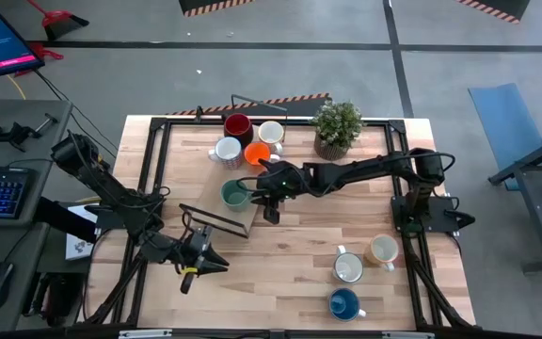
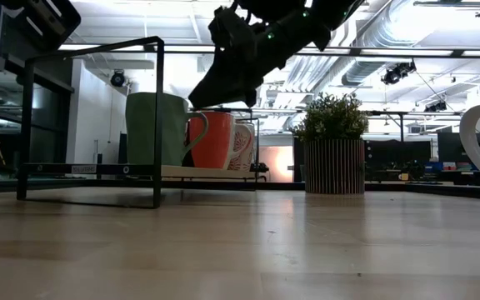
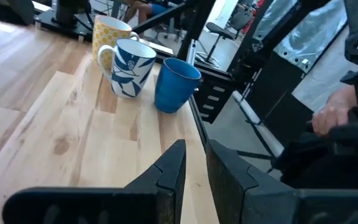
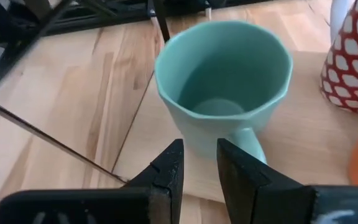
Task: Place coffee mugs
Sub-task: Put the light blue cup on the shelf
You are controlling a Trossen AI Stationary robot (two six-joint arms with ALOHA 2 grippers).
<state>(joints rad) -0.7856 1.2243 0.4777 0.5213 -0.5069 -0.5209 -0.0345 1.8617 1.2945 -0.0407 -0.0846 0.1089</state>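
A teal-green mug (image 4: pixel 225 87) stands upright on the wooden board of a black wire rack (image 1: pixel 216 218); it also shows in the high view (image 1: pixel 234 194) and the low view (image 2: pixel 157 129). Its handle (image 4: pixel 252 142) points at my right gripper (image 4: pixel 199 163). That gripper hovers just beside the mug, slightly open, with nothing between its fingers. Dark red (image 1: pixel 238 124), white (image 1: pixel 271 133), patterned white (image 1: pixel 226 151) and orange (image 1: pixel 257 153) mugs stand behind it. Tan (image 1: pixel 382 250), white (image 1: pixel 348 268) and blue (image 1: pixel 344 303) mugs stand at the near right. My left gripper (image 1: pixel 205 259) waits near the front, slightly open and empty.
A potted green plant (image 1: pixel 337 127) stands at the far edge, right of the rack. The rack's thin black bars (image 4: pixel 48 140) run close beside the teal mug. A person's hand (image 3: pixel 331 118) shows beyond the table's edge in the left wrist view.
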